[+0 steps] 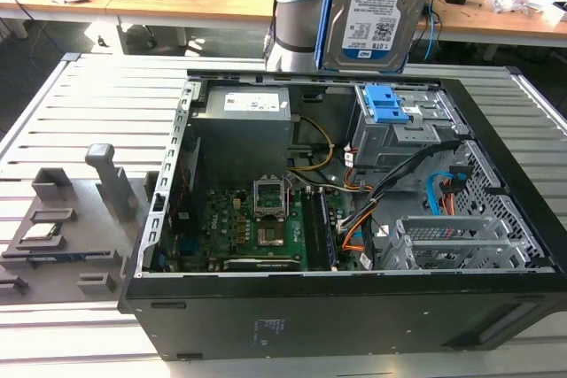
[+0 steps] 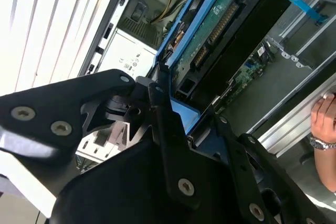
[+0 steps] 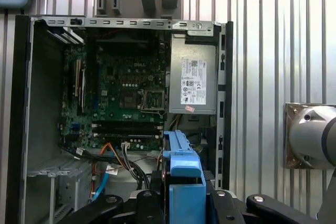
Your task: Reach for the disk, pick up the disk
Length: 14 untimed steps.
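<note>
Since disk (image 1: 379,15) is held aloft, upright, clear above open computer case (image 1: 337,307) and toward far edge of worktop (image 1: 89,95), reach and grasp are judged done. In first wrist view, pincer (image 3: 184,205) is seen clamped on disk at its blue edges, one finger at each side. Label is shown in exterior view. Pick-up is judged practically complete; only holding is left. Person's hand (image 2: 326,129) is noticed beside case.

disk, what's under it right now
The disk, held by the gripper, hangs above the open computer case; motherboard and power supply show below. What lies straight beneath is covered by the disk.
</note>
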Each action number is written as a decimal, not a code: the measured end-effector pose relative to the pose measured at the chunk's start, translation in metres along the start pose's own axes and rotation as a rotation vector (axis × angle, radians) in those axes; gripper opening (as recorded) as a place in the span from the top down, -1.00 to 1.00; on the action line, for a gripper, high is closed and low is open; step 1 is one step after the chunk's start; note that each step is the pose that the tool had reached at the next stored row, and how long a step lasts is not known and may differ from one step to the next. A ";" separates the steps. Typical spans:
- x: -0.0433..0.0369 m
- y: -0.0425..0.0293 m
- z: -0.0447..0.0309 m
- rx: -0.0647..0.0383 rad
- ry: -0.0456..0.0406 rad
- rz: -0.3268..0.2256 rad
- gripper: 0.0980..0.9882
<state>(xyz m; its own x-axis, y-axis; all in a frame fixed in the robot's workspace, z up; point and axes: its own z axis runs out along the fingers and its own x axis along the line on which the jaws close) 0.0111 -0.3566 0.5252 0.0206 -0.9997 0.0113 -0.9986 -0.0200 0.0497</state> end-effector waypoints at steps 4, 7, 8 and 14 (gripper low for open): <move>-0.0002 -0.0144 -0.0008 0.000 0.0000 0.000 0.39; -0.0005 -0.0339 -0.0018 0.000 0.0002 0.000 0.39; -0.0005 -0.0369 -0.0019 0.000 0.0002 0.000 0.39; -0.0006 -0.0667 -0.0034 0.000 0.0000 0.000 0.39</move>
<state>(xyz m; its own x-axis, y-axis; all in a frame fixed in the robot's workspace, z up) 0.0778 -0.3546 0.5253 0.0207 -0.9997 0.0113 -0.9986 -0.0201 0.0499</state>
